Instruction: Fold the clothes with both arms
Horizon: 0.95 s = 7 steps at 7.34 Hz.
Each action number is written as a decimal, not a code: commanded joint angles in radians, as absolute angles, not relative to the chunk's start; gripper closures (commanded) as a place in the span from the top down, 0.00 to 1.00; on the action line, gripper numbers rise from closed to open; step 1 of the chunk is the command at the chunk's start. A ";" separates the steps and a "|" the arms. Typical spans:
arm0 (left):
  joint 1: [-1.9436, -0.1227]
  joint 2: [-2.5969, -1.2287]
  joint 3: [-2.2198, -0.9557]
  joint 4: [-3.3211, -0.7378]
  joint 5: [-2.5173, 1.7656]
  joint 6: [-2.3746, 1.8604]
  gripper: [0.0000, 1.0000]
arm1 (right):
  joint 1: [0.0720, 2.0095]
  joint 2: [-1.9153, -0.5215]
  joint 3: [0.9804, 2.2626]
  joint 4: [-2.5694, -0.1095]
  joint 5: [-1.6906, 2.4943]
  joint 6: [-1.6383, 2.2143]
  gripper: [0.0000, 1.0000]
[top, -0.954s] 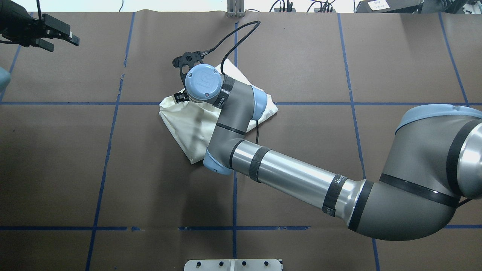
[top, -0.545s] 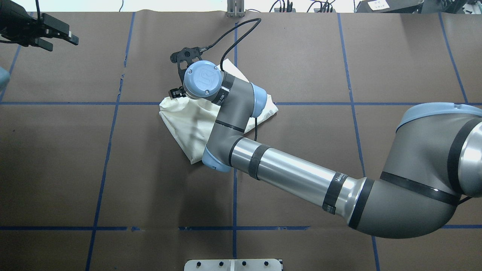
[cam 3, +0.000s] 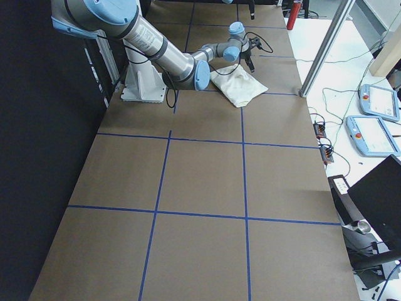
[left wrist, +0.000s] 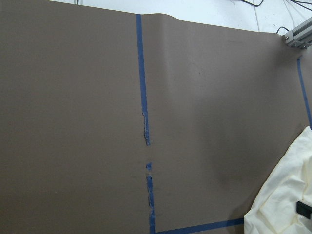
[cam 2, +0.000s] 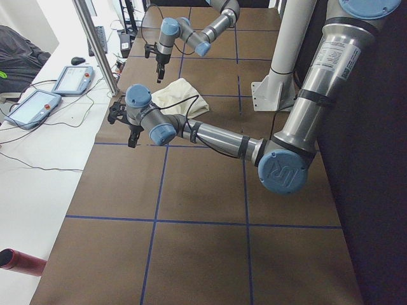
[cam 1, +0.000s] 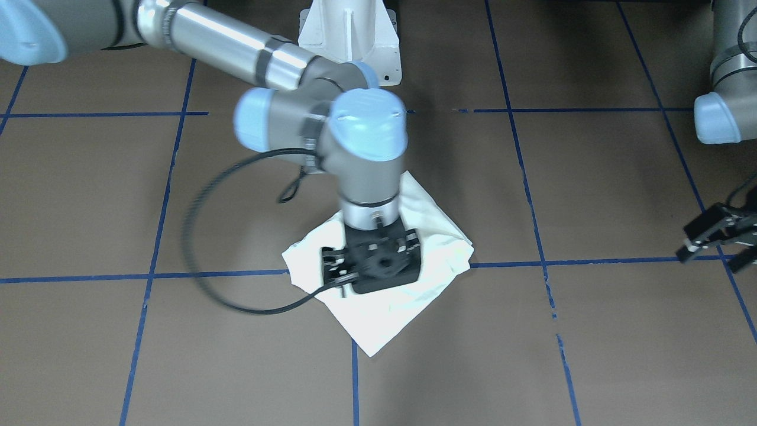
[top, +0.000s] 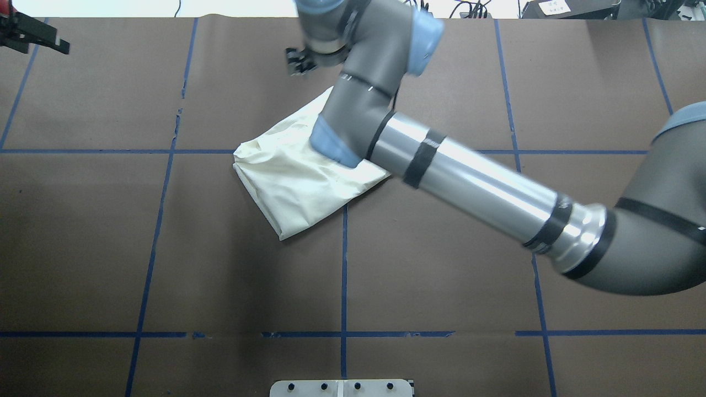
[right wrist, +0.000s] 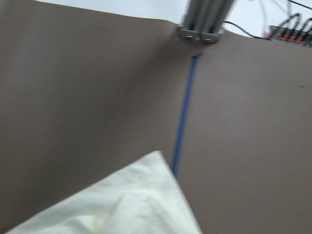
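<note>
The cream-white shirt (top: 287,182) lies folded into a small packet at the table's middle, plain side up, so its print is hidden. It also shows in the front view (cam 1: 384,319) and in both wrist views (left wrist: 287,200) (right wrist: 131,204). My right gripper (top: 298,59) hangs above the shirt's far edge, jaws apart and empty. The front view shows it from above (cam 1: 372,266). My left gripper (top: 38,43) is open and empty, far off at the table's far left corner (cam 1: 712,248).
The brown table cover carries a grid of blue tape. A black cable (cam 1: 195,236) loops off the right wrist beside the shirt. The white pedestal base (cam 1: 349,29) stands at the robot's side. A metal post (right wrist: 202,24) stands at the far edge.
My right arm has lifted off the shirt and swung toward the far edge. My left gripper has drawn further into the far left corner. The shirt has not moved.
</note>
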<state>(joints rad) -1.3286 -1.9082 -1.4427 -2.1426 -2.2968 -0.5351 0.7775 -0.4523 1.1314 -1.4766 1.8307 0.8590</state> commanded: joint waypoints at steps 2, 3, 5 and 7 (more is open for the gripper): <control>-1.520 -1.882 -1.229 -2.134 -2.235 -0.064 1.00 | 1.120 -0.762 1.367 -1.724 2.061 0.336 1.00; -1.557 -1.879 -1.227 -2.111 -2.241 -0.002 1.00 | 1.253 -0.872 1.370 -1.717 2.232 0.225 1.00; -1.581 -1.872 -1.226 -2.118 -2.246 -0.036 1.00 | 1.420 -1.024 1.405 -1.715 2.378 0.106 1.00; -1.588 -1.759 -1.317 -2.181 -2.249 -0.052 1.00 | 1.425 -1.180 1.474 -1.634 2.369 0.118 1.00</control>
<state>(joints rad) -1.5830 -1.8220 -1.2707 -2.1402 -2.2489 -0.0441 1.4092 -1.0846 1.4390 -1.6856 2.3648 0.1159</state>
